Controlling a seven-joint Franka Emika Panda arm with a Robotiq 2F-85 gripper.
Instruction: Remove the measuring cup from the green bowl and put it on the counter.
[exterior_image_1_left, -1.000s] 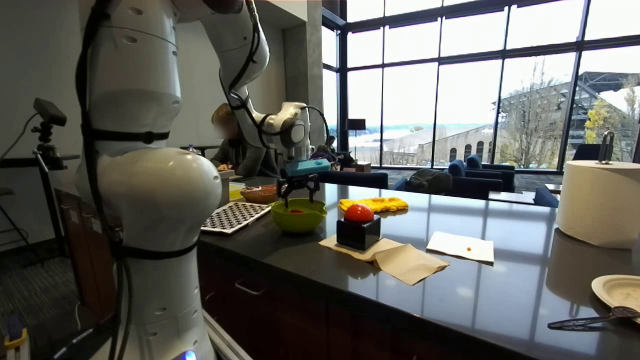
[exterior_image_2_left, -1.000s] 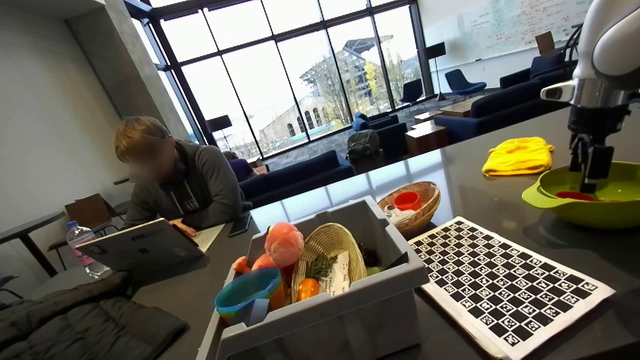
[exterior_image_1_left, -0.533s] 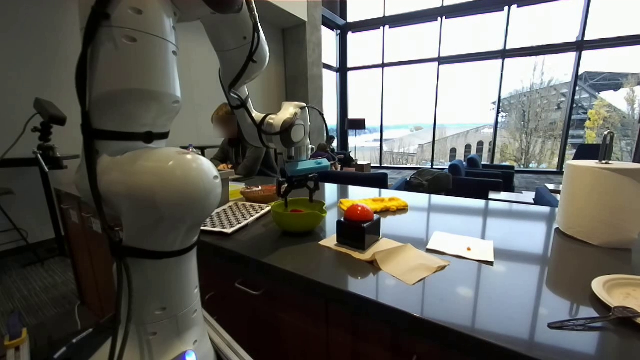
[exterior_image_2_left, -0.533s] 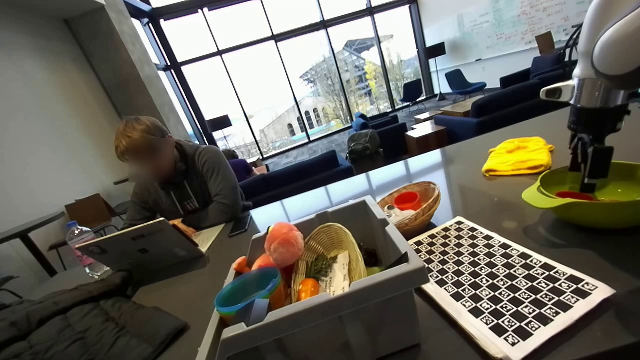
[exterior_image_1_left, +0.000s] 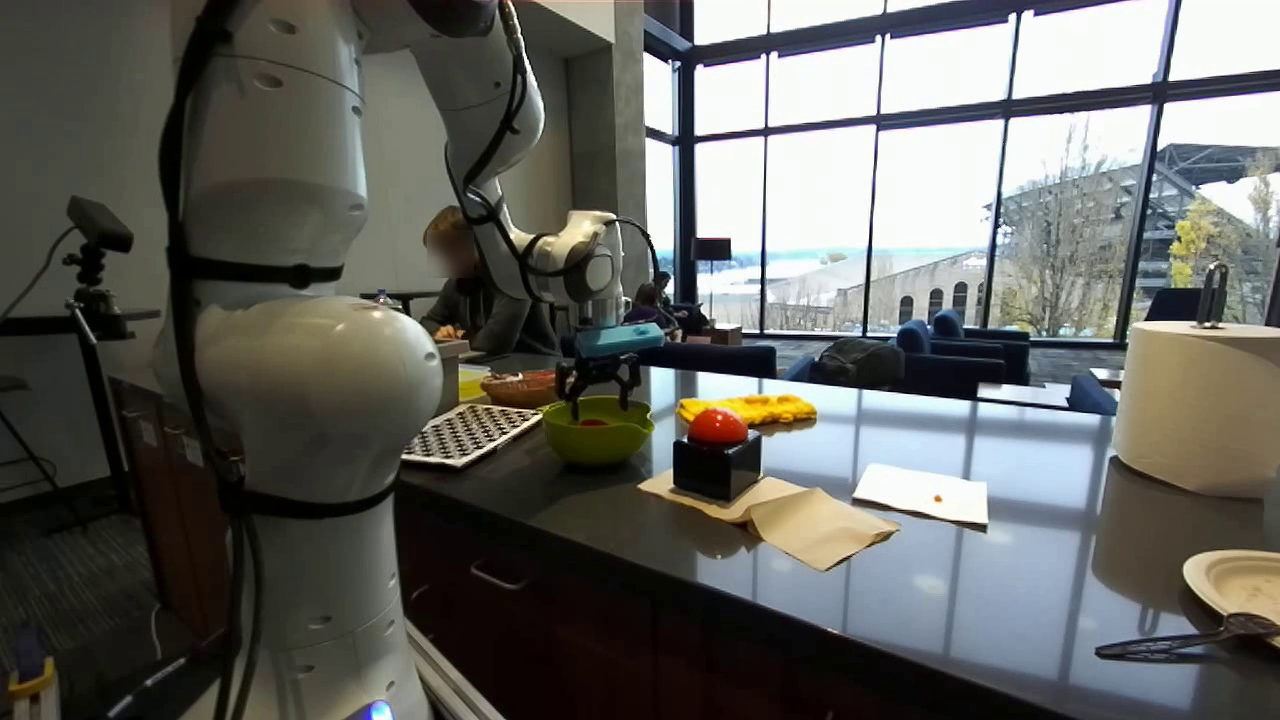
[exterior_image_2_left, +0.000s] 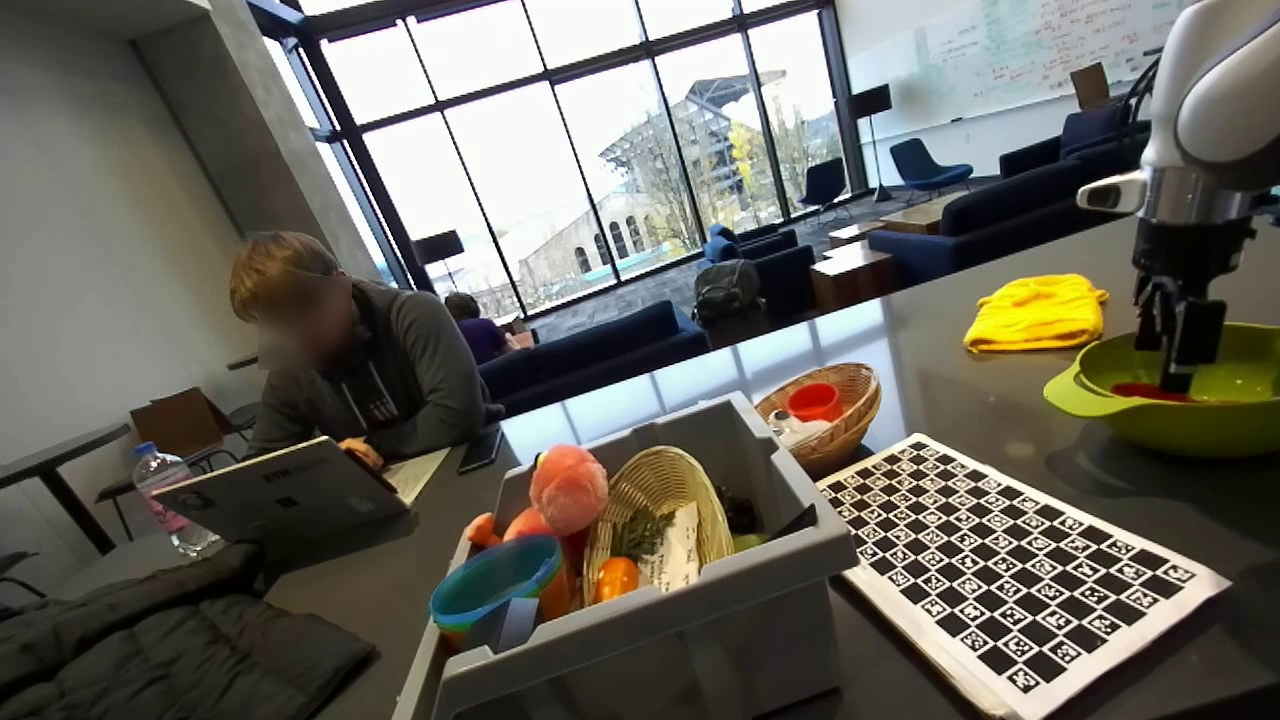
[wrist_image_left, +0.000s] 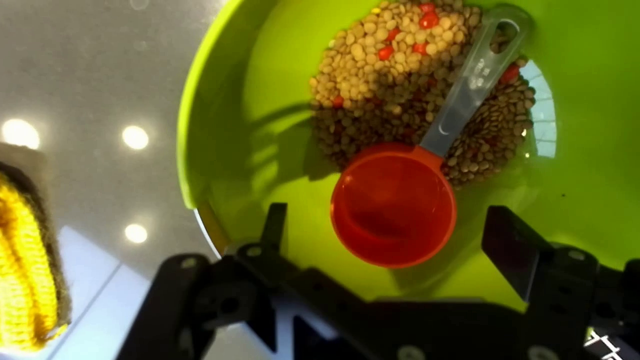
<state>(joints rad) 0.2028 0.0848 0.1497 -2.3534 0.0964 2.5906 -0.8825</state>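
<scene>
Measuring cup: lies in the green bowl, mouth up, at the near edge of a heap of lentil-like grains in the wrist view.
Handle: slants to the far right over the grains; the heap probably props it off the bowl floor.
End effector: fingers spread apart, one left and one right of the round cup, gaps showing on both sides; nothing is gripped.
Finger stance: judged as set up for a pinch across the cup's wall, leaving the handle out of the way on the far side.
Right gap: narrower than the left in the wrist view; the right finger would likely touch first and nudge the cup left.
Fingertips: within the bowl's outline in both exterior views, but how low they sit against the cup cannot be told from here.
Yellow cloth: on the counter, just left and far of the bowl in an exterior view; a set-down there would need steering around it.
Red-domed box: right of the bowl in an exterior view, on brown paper that perhaps serves as a mat.
Bowl wall: surrounds the cup, so a straight lift seems called for; lift and set-down not yet done.
</scene>
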